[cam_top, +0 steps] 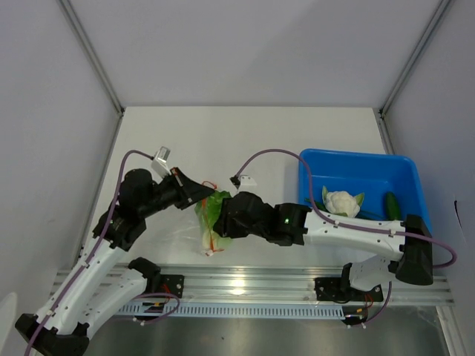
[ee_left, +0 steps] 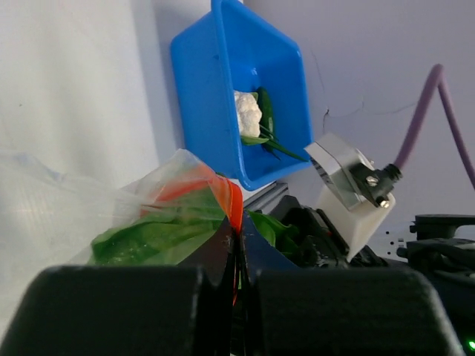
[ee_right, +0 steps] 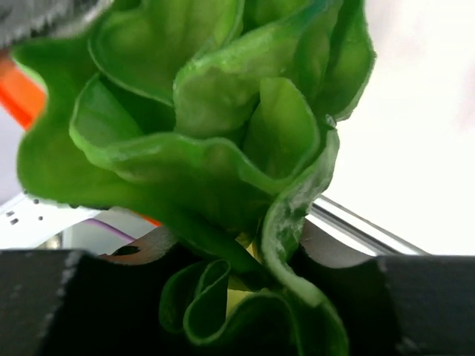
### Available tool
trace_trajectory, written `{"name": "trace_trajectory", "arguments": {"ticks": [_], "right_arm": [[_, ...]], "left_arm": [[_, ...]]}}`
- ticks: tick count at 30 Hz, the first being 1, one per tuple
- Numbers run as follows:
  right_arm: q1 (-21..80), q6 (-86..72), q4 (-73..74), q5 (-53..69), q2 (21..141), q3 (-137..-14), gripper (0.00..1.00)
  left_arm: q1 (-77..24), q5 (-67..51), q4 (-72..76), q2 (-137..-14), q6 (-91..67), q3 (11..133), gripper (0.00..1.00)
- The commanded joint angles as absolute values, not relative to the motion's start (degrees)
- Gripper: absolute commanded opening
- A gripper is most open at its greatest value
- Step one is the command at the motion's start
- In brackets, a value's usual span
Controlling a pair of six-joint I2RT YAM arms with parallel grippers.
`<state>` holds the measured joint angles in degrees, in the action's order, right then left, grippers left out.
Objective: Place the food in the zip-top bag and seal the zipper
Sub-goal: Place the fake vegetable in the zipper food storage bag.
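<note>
Leafy green [ee_right: 215, 141] pinched in right gripper [ee_right: 237, 297], its stalk mostly hidden between the fingers. Left gripper [ee_left: 237, 261] clamps zipper [ee_left: 234, 204] of zip-top bag [ee_left: 67, 200].

Bright, even, diffuse light fills the top view; the white table [cam_top: 260, 141] is nearly washed out, with only faint soft shadows beside the arms. In the left wrist view the far blue bin [ee_left: 200, 96] is sharp, the zip-top bag [ee_left: 67, 200] hazy, the near jaws dark and blurred. The leafy vegetable [ee_right: 215, 133] crowds the right wrist view, glossy and slightly soft; the background to its right is blown out white.
</note>
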<state>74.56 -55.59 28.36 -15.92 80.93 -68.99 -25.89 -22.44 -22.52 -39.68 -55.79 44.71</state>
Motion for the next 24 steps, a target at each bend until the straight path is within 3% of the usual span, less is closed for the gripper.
{"name": "trace_trajectory", "arguments": {"ticks": [1,6,14,24], "right_arm": [[72.8,-53.2,22.5,-9.6,82.9,-70.3,0.38],[69.4,-52.3,23.4,-3.9,83.1,-73.2,0.48],[58.7,-55.9,16.3,8.8,76.7,-65.4,0.45],[54.1,-62.3,3.3,24.0,82.7,-64.0,0.55]], "left_arm": [[-26.8,-25.3,-16.0,-40.2,-58.4,45.5,0.00],[-26.9,-26.3,-15.5,-39.3,-57.3,44.5,0.00],[-26.9,-30.0,-13.5,-38.6,-56.1,41.4,0.01],[-26.9,-31.7,-11.4,-37.3,-56.1,38.7,0.00]]}}
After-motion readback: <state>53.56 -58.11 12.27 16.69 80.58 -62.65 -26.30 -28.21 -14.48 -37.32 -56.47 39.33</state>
